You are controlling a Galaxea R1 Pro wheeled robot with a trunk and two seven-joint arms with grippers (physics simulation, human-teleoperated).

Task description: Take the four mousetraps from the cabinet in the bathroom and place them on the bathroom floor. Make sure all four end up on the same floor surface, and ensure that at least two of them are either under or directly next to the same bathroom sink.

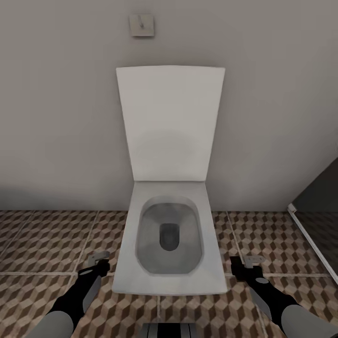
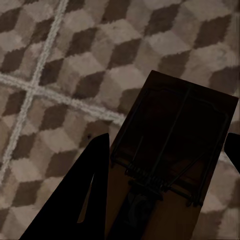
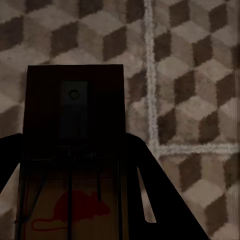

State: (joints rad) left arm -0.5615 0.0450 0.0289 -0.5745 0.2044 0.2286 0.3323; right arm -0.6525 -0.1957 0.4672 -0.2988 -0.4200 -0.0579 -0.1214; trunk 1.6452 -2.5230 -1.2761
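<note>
**Mousetraps held one per gripper, toilet dead ahead, no sink in sight**

Mousetraps clamped in both hands, above the bathroom floor (image 1: 42,244). Left gripper (image 1: 96,263) closed on a mousetrap (image 2: 175,150), board reaching forward past the fingertips, long axis running along the fingers, wire bar across it; cube-pattern tiles and a grout crossing beneath. Cannot tell from the wrist view how high above the tiles. Centre: white toilet (image 1: 169,244), lid up against the grey wall, small wall plate (image 1: 142,25) above it, bowl sitting between the two arms and blocking any straight move forward. Right gripper (image 1: 248,265) likewise shut on a second mousetrap (image 3: 75,150), red mouse print near the fingers, far end of the board pointing away along the finger line. Far right: dark shower enclosure (image 1: 319,206) with a pale edge strip. Open tile on both sides, left and right of the bowl, equally near each arm. Probably still a turn or drive needed before setting down beside a sink.
</note>
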